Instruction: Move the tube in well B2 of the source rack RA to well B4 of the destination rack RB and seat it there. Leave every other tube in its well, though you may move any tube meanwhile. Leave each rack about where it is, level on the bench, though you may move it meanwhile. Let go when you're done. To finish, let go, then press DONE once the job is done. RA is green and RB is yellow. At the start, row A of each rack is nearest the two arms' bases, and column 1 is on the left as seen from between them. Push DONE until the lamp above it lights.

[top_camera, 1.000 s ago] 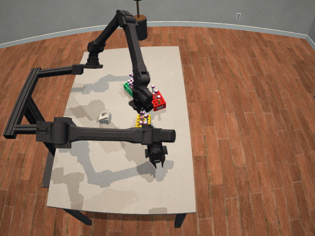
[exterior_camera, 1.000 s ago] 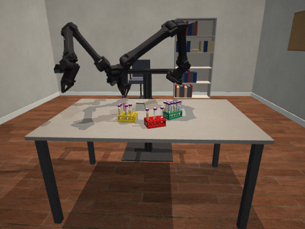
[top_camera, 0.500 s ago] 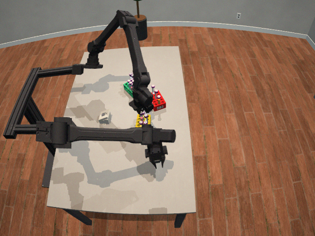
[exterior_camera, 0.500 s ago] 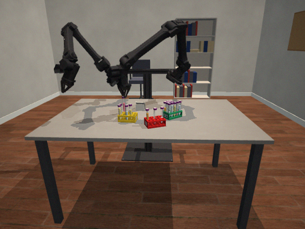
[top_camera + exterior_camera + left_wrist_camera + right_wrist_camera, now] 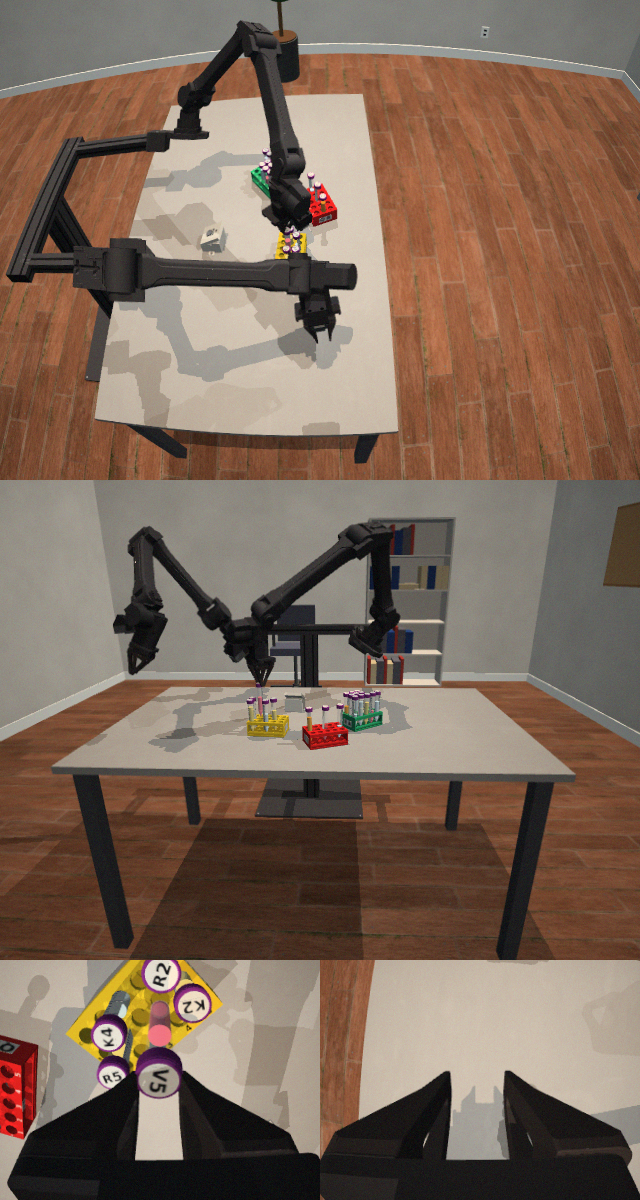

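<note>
The left pincer point(image 5: 289, 227) point(image 5: 262, 682) point(image 5: 159, 1081) grips the V5 tube point(image 5: 259, 699) point(image 5: 159, 1080) above the yellow rack point(image 5: 281, 252) point(image 5: 267, 733) point(image 5: 75, 1034); seating, release and DONE apparently remain.
</note>
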You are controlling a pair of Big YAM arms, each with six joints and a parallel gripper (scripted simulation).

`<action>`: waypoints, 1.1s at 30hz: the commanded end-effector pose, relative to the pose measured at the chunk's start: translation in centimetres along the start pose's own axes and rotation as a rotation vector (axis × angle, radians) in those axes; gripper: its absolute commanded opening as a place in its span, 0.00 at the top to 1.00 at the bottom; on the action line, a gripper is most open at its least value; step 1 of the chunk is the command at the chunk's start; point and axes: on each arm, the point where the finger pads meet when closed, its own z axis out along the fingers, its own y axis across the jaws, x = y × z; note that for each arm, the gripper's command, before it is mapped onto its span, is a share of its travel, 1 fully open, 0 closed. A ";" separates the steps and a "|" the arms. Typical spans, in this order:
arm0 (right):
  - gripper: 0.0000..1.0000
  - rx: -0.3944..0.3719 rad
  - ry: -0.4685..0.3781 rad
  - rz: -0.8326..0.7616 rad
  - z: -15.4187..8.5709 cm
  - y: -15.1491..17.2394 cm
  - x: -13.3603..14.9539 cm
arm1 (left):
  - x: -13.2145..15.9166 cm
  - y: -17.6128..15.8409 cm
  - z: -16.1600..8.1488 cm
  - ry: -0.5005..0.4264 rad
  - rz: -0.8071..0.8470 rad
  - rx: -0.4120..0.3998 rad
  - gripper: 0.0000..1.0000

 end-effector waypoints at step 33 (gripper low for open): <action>0.70 -0.015 -0.006 0.024 -0.5 0.9 -0.9 | 0.4 0.1 3.1 0.020 0.006 0.005 1.00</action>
